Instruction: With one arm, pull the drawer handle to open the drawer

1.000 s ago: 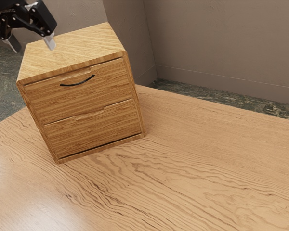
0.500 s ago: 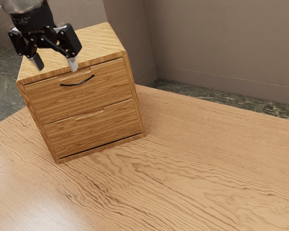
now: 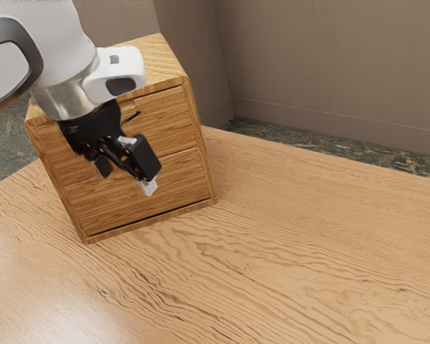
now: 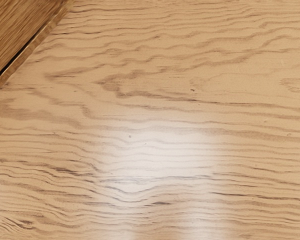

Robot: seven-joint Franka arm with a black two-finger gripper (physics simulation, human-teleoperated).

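On the light wooden table point(image 3: 287, 251), the black two-finger gripper point(image 3: 127, 178) is held open, grasping nothing, before the oak two-drawer cabinet point(image 3: 179, 143). The thin black curved drawer handle point(image 3: 133, 115) is seen above the jaws, apart from them.

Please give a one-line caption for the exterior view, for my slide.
The gripper, fingers open, hangs before the cabinet on the table, its drawer handle not yet grasped.

Under my claw point(image 3: 126, 178) I see a smooth wooden table point(image 4: 190, 100) with a shiny patch. Behind the dull black claw, the cabinet point(image 3: 179, 136) is stripy wood; my arm point(image 3: 57, 43) is shiny white.
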